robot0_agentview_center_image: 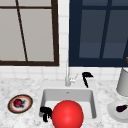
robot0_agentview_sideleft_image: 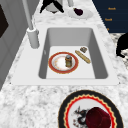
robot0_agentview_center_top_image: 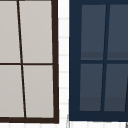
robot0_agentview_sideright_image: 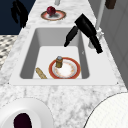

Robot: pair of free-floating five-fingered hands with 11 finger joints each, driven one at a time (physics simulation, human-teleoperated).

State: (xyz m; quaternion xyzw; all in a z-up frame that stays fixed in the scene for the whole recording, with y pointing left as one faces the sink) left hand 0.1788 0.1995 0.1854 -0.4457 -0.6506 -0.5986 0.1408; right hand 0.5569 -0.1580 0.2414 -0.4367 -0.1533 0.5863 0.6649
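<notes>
Your right hand hangs right of centre in the front view, just beside the silver tap at the back rim of the white sink, fingers straight and pointing down, holding nothing. In the right side view that hand sits upper centre, over the basin's far edge.

Your left hand is at the lower left of the sink, in front of the counter; fingers look curled, but you can't tell if they grip anything.

Down in the basin: a red-rimmed plate with a small brown jar on it, and a tan stick-shaped thing beside the plate.
</notes>
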